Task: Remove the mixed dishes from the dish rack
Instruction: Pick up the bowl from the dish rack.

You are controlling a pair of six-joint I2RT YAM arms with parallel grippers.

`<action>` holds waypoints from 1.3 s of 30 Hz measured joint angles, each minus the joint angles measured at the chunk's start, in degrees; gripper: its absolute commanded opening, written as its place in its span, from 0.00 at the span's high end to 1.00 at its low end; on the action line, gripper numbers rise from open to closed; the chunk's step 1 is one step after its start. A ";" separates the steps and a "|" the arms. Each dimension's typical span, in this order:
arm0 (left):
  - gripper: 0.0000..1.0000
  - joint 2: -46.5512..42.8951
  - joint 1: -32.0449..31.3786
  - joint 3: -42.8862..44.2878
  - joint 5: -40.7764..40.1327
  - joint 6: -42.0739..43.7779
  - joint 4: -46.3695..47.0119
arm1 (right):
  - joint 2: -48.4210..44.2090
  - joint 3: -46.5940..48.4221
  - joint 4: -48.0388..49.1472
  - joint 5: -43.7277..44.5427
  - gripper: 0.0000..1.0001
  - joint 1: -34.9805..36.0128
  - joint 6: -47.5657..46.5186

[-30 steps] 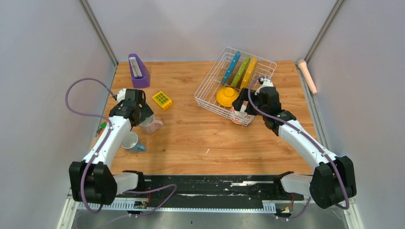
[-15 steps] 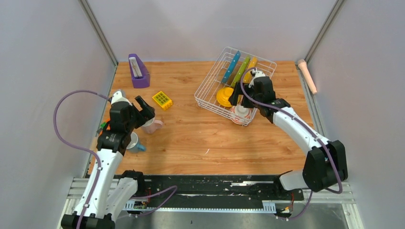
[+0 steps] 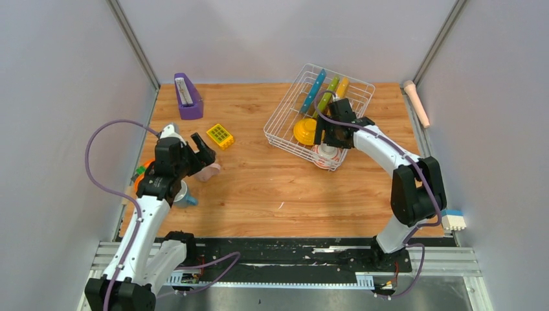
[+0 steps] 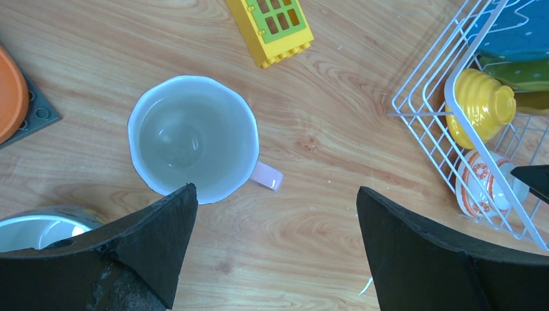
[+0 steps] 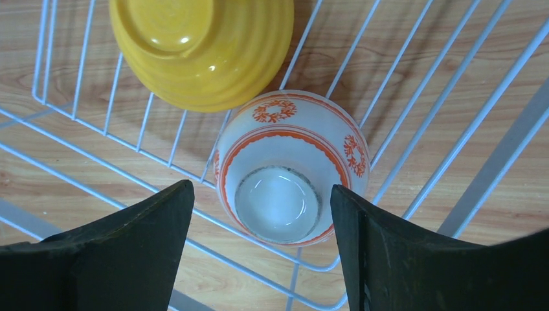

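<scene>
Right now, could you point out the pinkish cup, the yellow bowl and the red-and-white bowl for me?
pinkish cup [image 4: 193,138]: left wrist view, on its inside bottom.
yellow bowl [image 5: 201,52]: right wrist view, on its ribbed outer wall.
red-and-white bowl [image 5: 288,152]: right wrist view, on its white wall above the foot ring.

White arms [image 3: 144,217], black joints [image 3: 414,194], purple cables [image 3: 89,155].

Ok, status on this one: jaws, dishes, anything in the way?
Left jaws open, empty, above pink cup. Right jaws open astride patterned bowl, base up in rack. Yellow bowl close beside it.
</scene>
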 measured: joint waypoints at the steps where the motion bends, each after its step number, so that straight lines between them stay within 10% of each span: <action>1: 0.00 -0.02 0.00 -0.17 0.35 0.04 0.24 | 0.79 0.46 -0.52 0.37 0.26 0.00 0.07; 18: 0.00 -0.50 0.00 -1.01 2.78 0.74 1.09 | 5.51 3.72 -2.58 4.57 0.51 -0.09 1.14; 39: 0.00 0.63 0.00 -1.01 4.17 0.72 1.66 | 5.68 4.76 -6.56 12.59 0.48 3.98 4.94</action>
